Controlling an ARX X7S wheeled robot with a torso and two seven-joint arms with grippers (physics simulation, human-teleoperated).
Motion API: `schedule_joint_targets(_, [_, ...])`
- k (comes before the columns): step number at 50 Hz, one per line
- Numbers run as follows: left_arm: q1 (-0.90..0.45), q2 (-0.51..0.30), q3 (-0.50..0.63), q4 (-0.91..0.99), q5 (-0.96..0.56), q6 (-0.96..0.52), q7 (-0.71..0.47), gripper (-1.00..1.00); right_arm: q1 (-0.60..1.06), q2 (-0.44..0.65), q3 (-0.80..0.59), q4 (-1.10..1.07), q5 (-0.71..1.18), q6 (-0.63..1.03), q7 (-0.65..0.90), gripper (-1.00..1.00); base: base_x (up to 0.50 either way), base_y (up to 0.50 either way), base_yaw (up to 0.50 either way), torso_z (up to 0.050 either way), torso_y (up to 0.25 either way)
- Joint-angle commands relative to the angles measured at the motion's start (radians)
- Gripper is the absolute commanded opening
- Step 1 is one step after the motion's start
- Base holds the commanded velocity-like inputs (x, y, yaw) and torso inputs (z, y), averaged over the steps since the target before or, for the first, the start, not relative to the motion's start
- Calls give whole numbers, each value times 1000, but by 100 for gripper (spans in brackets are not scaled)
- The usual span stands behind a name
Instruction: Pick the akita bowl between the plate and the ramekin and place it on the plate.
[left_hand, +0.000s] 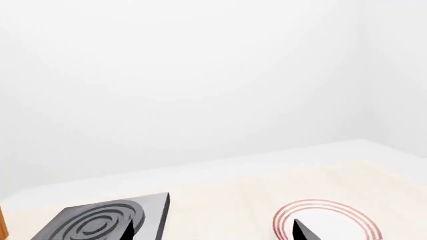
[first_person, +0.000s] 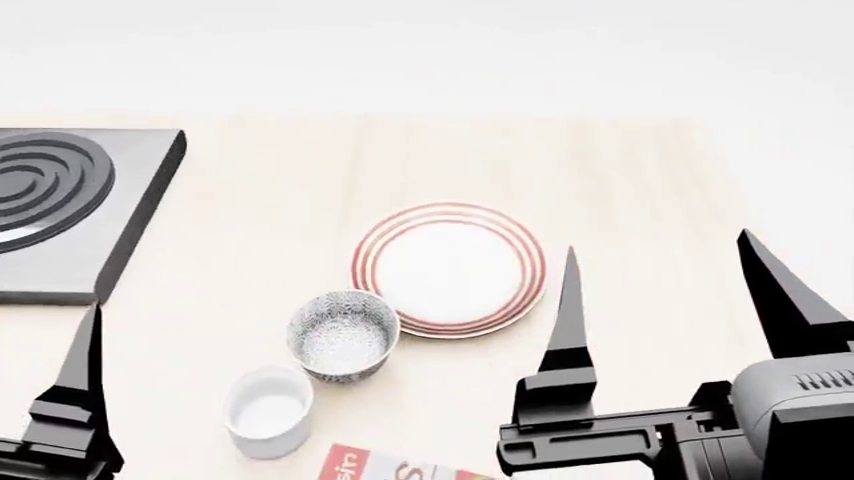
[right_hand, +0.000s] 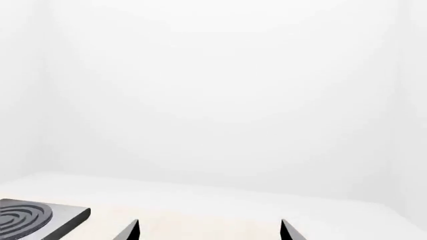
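Observation:
The speckled grey akita bowl (first_person: 343, 335) stands upright on the pale table, between the red-ringed white plate (first_person: 450, 268) and the plain white ramekin (first_person: 271, 410). It nearly touches the plate's near-left rim. My right gripper (first_person: 674, 300) is open and empty, to the right of the plate and nearer to me. Of my left gripper (left_hand: 213, 234), also open and empty, only one finger (first_person: 78, 390) shows in the head view, left of the ramekin. The left wrist view catches part of the plate (left_hand: 327, 220). Neither wrist view shows the bowl or the ramekin.
A dark grey stove plate with concentric rings (first_person: 54, 200) lies at the table's left, also seen as the stove plate (left_hand: 100, 220) and the stove plate (right_hand: 33, 215). A red-and-white packet (first_person: 387, 465) pokes in at the near edge, below the bowl. White walls lie beyond the table.

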Motion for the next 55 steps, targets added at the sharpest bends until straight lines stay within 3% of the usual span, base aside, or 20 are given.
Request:
schedule_joint_targets(1, [1, 12, -24, 1, 4, 1, 32, 100, -14, -22, 9, 8, -37, -29, -34, 100, 500, -1, 0, 0, 0])
schedule_joint_targets(25, [1, 2, -21, -1, -9, 0, 20, 100, 4, 1, -2, 0, -1, -35, -35, 100, 500, 0, 0, 0, 0])
schedule_joint_targets(34, [-23, -5, -17, 1, -15, -25, 9, 100, 72, 15, 12, 5, 92, 31, 1, 100, 500, 0, 0, 0, 0])
schedule_joint_targets(42, [-70, -5, -20, 1, -43, -90, -3, 100, 219, 83, -108, -5, 94, 159, 32, 100, 156, 0, 0, 0, 0])
schedule_joint_targets(43, [-82, -8, -14, -1, -44, -104, -6, 100, 271, 114, -186, -2, 33, 191, 41, 100, 0, 0, 0, 0, 0])
schedule_joint_targets(55, [-154, -39, 58, -6, -22, -144, -25, 100, 520, 201, -436, 103, -25, 249, -113, 100, 0, 0, 0, 0, 0])
